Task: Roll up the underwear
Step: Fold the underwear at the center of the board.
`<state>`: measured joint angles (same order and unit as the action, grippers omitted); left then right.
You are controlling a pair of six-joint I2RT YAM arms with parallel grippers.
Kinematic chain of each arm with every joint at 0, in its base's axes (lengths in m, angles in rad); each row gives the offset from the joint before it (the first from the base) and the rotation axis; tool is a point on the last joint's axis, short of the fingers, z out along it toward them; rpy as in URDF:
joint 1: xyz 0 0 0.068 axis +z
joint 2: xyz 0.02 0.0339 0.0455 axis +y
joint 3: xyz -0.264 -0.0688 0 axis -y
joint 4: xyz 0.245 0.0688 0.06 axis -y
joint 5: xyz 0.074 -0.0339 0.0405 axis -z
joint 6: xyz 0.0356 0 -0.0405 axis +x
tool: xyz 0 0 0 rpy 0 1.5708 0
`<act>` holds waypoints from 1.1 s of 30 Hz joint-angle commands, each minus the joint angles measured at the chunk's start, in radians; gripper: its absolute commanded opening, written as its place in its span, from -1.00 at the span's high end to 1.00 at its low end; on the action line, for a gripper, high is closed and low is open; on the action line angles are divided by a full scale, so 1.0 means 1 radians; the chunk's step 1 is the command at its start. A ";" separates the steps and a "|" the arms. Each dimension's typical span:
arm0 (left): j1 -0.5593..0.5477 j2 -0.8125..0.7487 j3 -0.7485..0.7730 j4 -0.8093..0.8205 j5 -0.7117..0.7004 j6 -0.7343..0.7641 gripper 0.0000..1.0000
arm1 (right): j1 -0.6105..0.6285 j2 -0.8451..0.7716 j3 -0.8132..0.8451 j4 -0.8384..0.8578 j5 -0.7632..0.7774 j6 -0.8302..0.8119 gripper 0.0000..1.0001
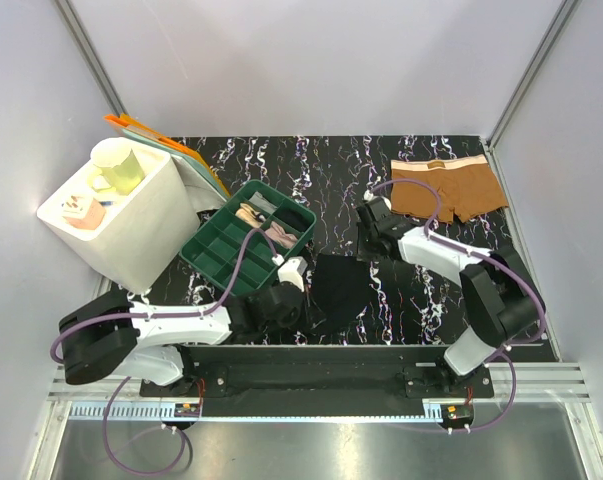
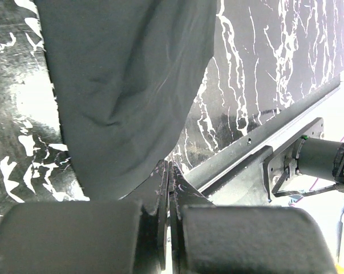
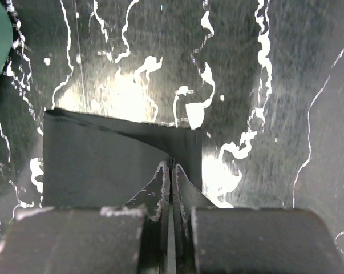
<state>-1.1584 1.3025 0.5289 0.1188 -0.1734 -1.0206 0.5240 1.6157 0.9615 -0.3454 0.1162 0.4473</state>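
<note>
Currently your left gripper [image 1: 308, 302] is pressed together on the near left edge of the black underwear [image 1: 343, 290]. In the left wrist view the cloth rises from the closed fingertips in a loose, creased sheet. Your right gripper [image 1: 361, 252] is likewise squeezed tight, pinching the far right corner of the same garment. In the right wrist view you see the jaws meeting on a folded edge of the dark cloth, which lies flat on the table [image 1: 411, 300]. That black pair sits in the middle of the marbled black table top, toward the near edge, between your two arms. The brown underwear [image 1: 446, 190], with its pale waistband turned to the back wall, lies spread flat at the far right corner, well apart from both grippers. A green tray [image 1: 206, 255] with compartments rests to the left of the black pair, just beyond your left gripper, and holds a few small pale and dark items. Beside it on the far left stands a white bin [image 1: 151, 230] with a pale green cup [image 1: 116, 165] at its top
</note>
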 commanded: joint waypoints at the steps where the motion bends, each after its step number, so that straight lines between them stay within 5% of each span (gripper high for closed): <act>1: 0.009 -0.037 -0.010 0.021 -0.041 0.007 1.00 | -0.005 0.044 0.066 0.000 0.042 -0.038 1.00; 15: 0.019 -0.023 -0.038 0.008 -0.049 -0.015 1.00 | -0.009 0.158 0.111 -0.001 0.122 -0.050 0.99; 18: 0.019 -0.009 -0.041 0.012 -0.049 -0.019 1.00 | -0.005 0.162 0.123 -0.004 0.117 -0.058 0.71; 23: 0.020 0.009 -0.043 0.024 -0.049 -0.022 1.00 | -0.007 0.092 0.129 -0.058 0.091 -0.052 -0.13; 26: 0.026 0.018 -0.044 0.038 -0.044 -0.019 1.00 | -0.007 0.032 0.074 -0.090 0.031 -0.036 -0.28; 33: 0.057 0.038 -0.060 0.085 0.003 -0.019 1.00 | -0.007 -0.095 -0.089 -0.107 -0.107 0.010 -0.27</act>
<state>-1.1133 1.3346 0.4854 0.1341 -0.1799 -1.0344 0.5217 1.6001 0.9455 -0.4202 0.1009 0.4210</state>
